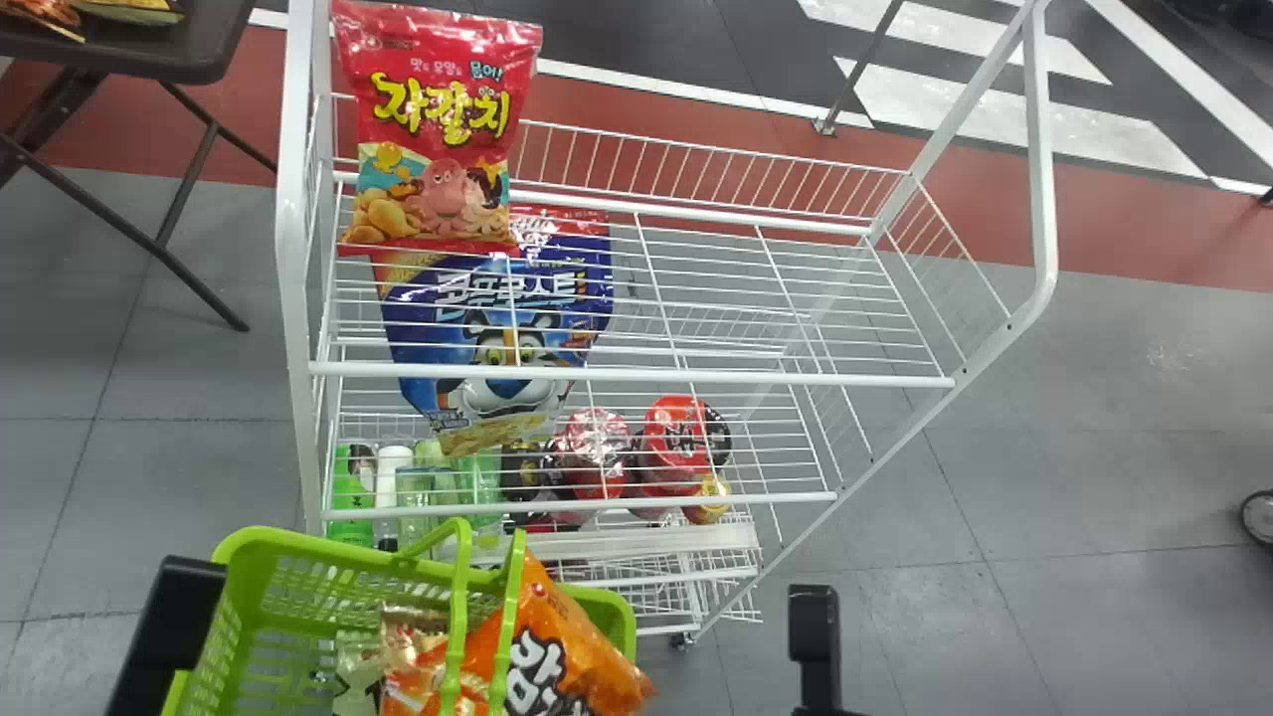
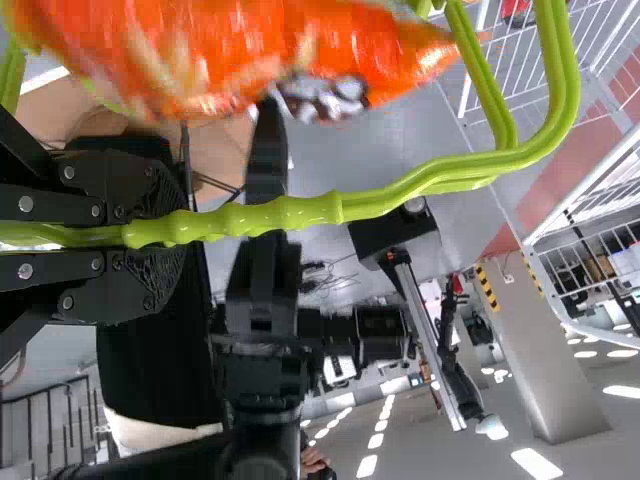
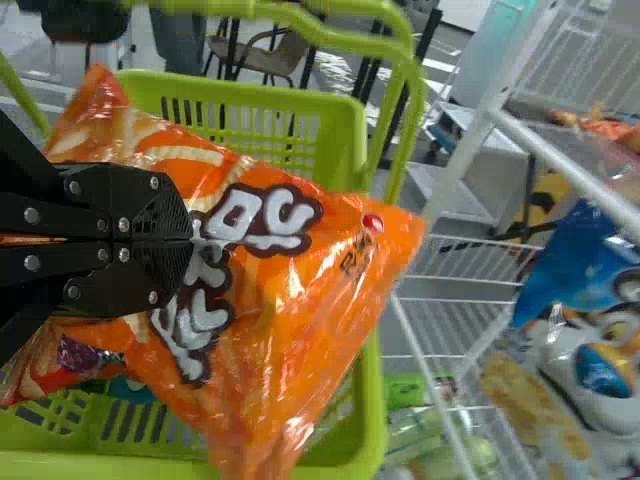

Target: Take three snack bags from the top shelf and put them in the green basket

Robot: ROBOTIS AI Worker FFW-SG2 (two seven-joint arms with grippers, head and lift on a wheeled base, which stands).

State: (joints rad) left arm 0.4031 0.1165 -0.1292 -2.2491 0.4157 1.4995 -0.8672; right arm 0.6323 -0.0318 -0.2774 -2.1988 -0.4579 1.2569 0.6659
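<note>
The left gripper's black arm part point(image 1: 174, 622) stands left of the green basket point(image 1: 249, 547); in the left wrist view my left gripper point(image 2: 175, 235) is shut on the basket's handle point(image 2: 300, 212). A black part of the right gripper's arm point(image 1: 816, 646) is at the lower right. Over the basket's right part lies an orange snack bag point(image 1: 572, 646), tilted. In the right wrist view, my right gripper point(image 3: 190, 240) is shut on the orange bag point(image 3: 330, 270). A gold-brown bag point(image 1: 413, 636) is in the basket. One red snack bag point(image 1: 438, 129) stands at the top shelf's left end.
The white wire rack point(image 1: 636, 376) stands beyond the basket. Through its top wires show a blue cereal bag point(image 1: 497, 343), red-lidded cups point(image 1: 681, 433) and green bottles point(image 1: 350, 497) on lower tiers. At the far left is a dark folding table point(image 1: 129, 50).
</note>
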